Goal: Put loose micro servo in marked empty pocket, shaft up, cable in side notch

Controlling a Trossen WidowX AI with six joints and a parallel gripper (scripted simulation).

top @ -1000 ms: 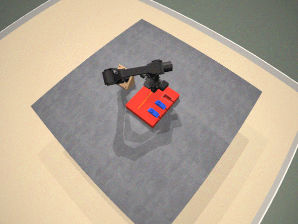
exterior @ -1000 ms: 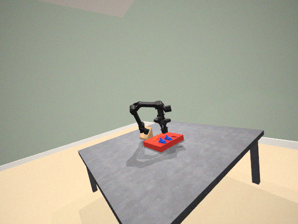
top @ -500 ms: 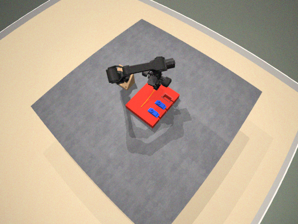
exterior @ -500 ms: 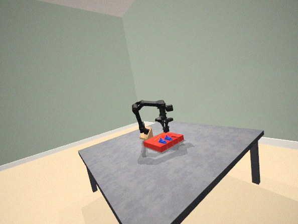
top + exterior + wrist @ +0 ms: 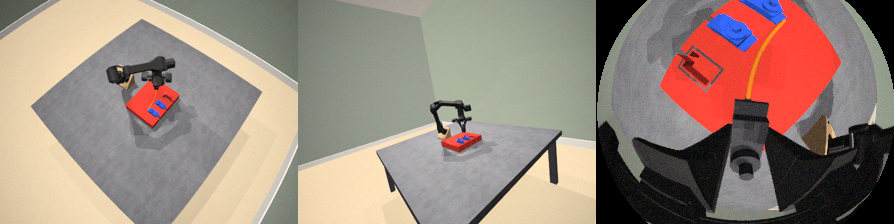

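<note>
We have the dark grey micro servo with its round output shaft (image 5: 748, 137) pinched between the jaws of the black parallel-jaw gripper (image 5: 746, 156), which hangs over the far-left edge of the flat red robot deck (image 5: 140, 100). The servo is off the deck and well apart from its goal. Its thin orange cable (image 5: 762, 56) trails in a curve across the deck toward the two blue servos already seated (image 5: 160, 104) along the near-right side.

We judge the step in hand to be the carry: grasp made, insertion not yet begun. The marked empty pocket, a dark-outlined rectangular recess (image 5: 168, 97), lies to the right of the gripper, near the deck's far-right corner and just beside the nearest blue servo. The next move calls for bringing the servo over that recess, squaring its body to the outline, and turning it so the cable falls toward the side notch before we lower.

The wrist view shows what the others cannot — the servo itself in the jaws and the pocket's notch (image 5: 689, 64) jutting from one side of the outline. The top view hides the servo under the wrist but gives the true offset to the pocket (image 5: 466, 136). The exterior view shows the gripper (image 5: 463, 129) poised above the deck, though how high we cannot tell
</note>
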